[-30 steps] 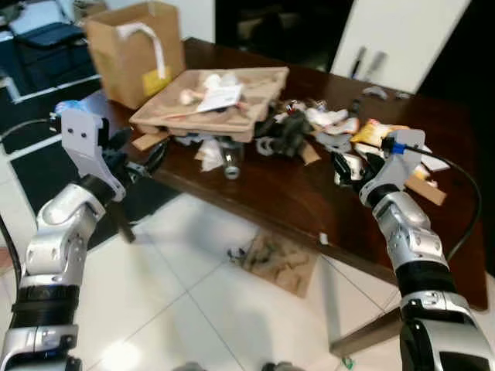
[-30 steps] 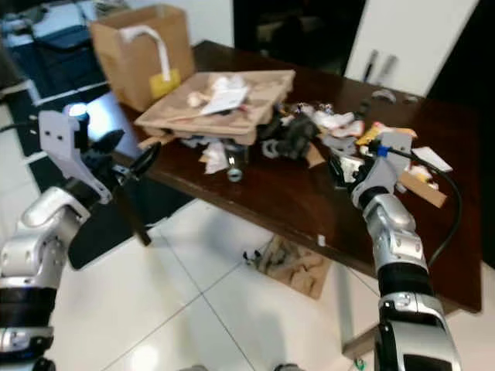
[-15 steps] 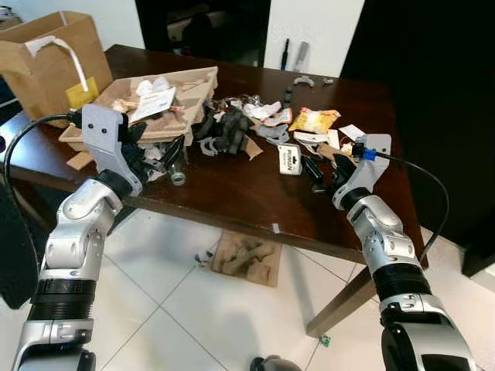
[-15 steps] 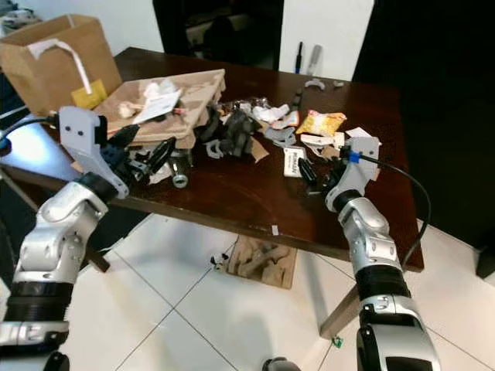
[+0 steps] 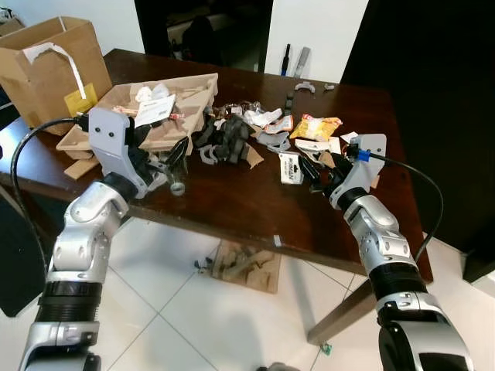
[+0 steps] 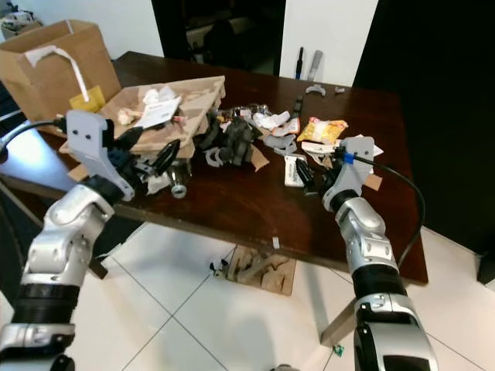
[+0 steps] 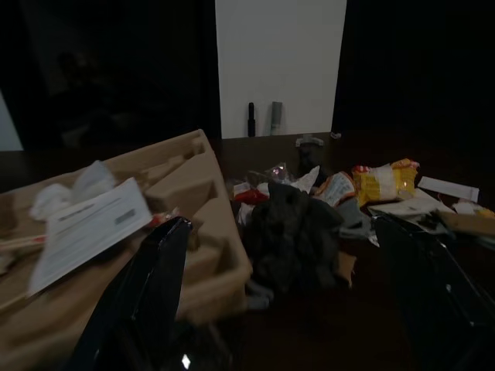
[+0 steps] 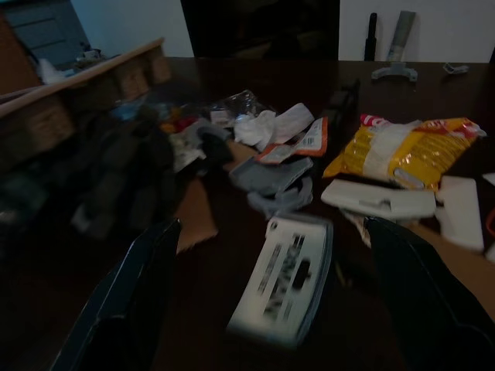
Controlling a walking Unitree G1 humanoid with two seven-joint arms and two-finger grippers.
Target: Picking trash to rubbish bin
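Note:
Trash lies scattered on a dark wooden table [image 5: 232,209]: a yellow snack bag [image 5: 315,126], a white printed packet [image 5: 290,168], a dark grey crumpled heap [image 5: 224,139] and small wrappers. My right gripper [image 5: 319,176] hovers low over the table's right side, open, and the white packet [image 8: 282,282] lies just ahead between its fingers [image 8: 131,301]. At the table's left front, my left gripper [image 5: 162,153] is also open. It points at a cardboard tray [image 7: 209,232] holding paper scraps, with the grey heap [image 7: 294,232] beyond it.
A brown cardboard box [image 5: 50,66] stands at the table's far left corner. A clear jar lies near the front edge. On the white tiled floor under the table is a piece of cardboard [image 5: 240,263]. Dark doorways lie behind.
The camera has swung and closed in on the table. The left arm has come in over the tabletop, toward the tray; the right was already over it, by the white packet. Both grippers stay open.

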